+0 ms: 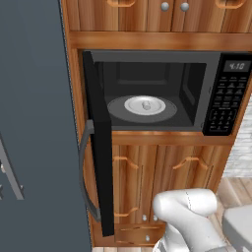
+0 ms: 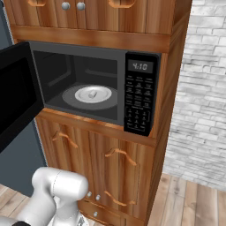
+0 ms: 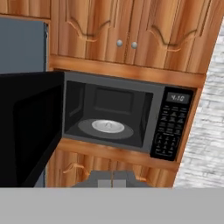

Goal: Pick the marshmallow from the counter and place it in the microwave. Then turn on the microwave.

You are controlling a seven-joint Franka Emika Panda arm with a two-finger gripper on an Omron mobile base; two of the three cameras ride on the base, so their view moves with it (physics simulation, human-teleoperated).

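Marshmallow in, door open: the marshmallow [image 1: 146,105], a small whitish lump, sits at the centre of the round white plate [image 1: 133,105] on the turntable inside the built-in microwave [image 1: 197,59], seen from both base cams and, less clearly, from the hand cam. The microwave door [image 1: 101,147] stands swung wide to the left, its grey handle [image 1: 84,167] facing out. The keypad [image 2: 140,103] on the right side shows a lit display [image 2: 140,66] w/ digits.

The gripper [image 3: 112,179] appears low in the hand view, its two dark tips pressed together w/ nothing between them, pulled back from the oven and aimed at the cabinet front below the opening. The arm's white body sits low in front of the wooden cabinet doors [image 2: 112,172].

Judging by the layout, the pick-and-place half looks done: the marshmallow rests on the plate, apart from the gripper. Left to do, prob. in this order: push the door shut, then press start on the keypad. Whether the oven is running can't be told from the display alone; w/ the door open, likely not.
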